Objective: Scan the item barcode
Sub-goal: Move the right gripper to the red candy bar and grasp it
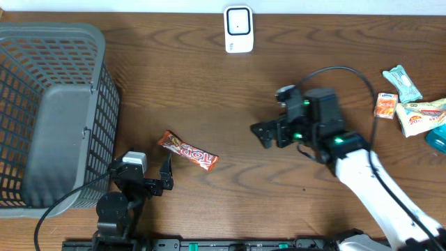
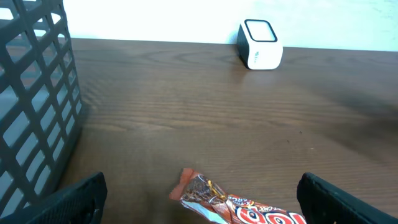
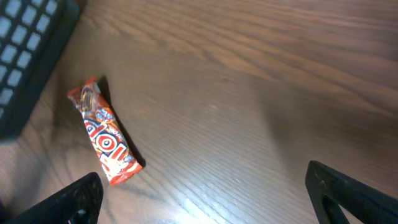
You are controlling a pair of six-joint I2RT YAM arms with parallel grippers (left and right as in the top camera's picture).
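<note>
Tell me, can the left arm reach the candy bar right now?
Probably yes. The left hand is open, the candy bar lies on bare table just ahead of it, and nothing stands between them.

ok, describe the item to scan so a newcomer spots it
Start from the grey mesh basket on the left of the table. Just right of its near corner lies a snack bar, alone. Its red-orange wrapper and isolation set it apart from the snack packets clustered at the right edge.
</note>
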